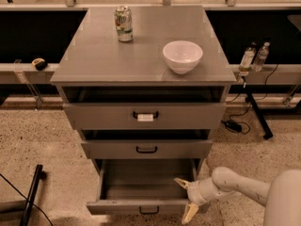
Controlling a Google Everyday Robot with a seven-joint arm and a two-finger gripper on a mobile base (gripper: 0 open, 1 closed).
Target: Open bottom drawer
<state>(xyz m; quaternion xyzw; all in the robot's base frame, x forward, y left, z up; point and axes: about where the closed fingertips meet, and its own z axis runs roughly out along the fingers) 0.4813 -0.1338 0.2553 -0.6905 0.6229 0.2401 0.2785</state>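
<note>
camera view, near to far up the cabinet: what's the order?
bottom drawer, pulled out, with the hand open at its right front corner → middle drawer → top drawer → white bowl → can

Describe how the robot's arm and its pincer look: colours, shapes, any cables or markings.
The arm is smooth, off-white and tube-like with rounded joints. The pincer, at the right front corner of the bottom drawer, has two tapered, pale cream fingers. No cables show.
</note>
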